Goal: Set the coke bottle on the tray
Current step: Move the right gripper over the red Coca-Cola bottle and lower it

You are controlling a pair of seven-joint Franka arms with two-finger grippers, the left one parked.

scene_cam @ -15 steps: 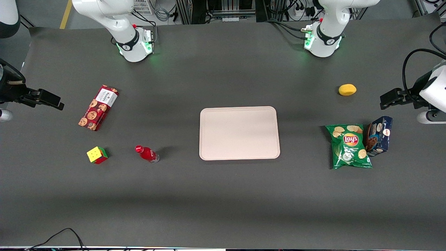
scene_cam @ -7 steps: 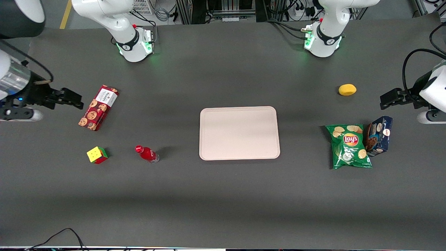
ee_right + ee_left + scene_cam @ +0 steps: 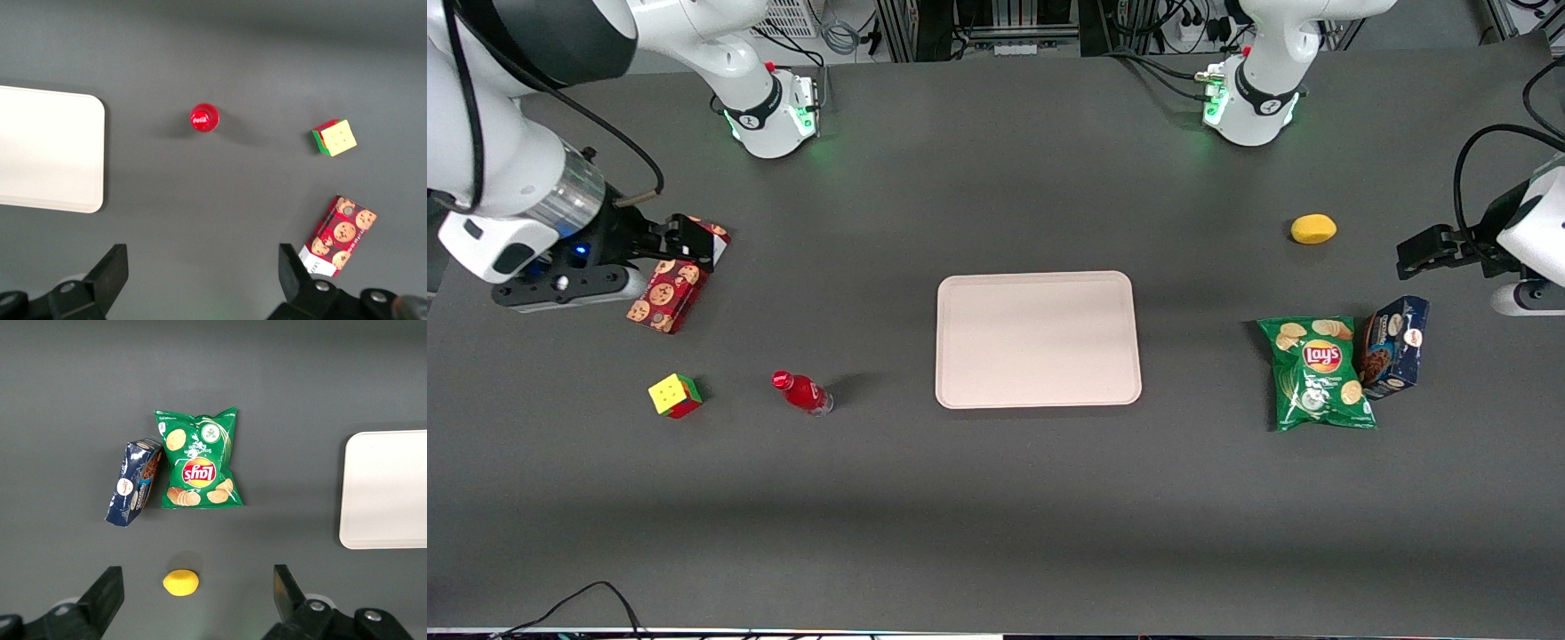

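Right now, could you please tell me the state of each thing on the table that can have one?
coke bottle: upright on the table, cap on, untouched.
tray: flat, nothing on it.
gripper: open, holding nothing, above the cookie box.
cookie box: lying flat, closed.
colourful cube: resting on the table.
chips bag: lying flat, sealed.
blue box: lying down, closed.

Red coke bottle (image 3: 802,392), pinkish-beige tray (image 3: 1038,340), black pincer (image 3: 694,240) (fingers spread wide).
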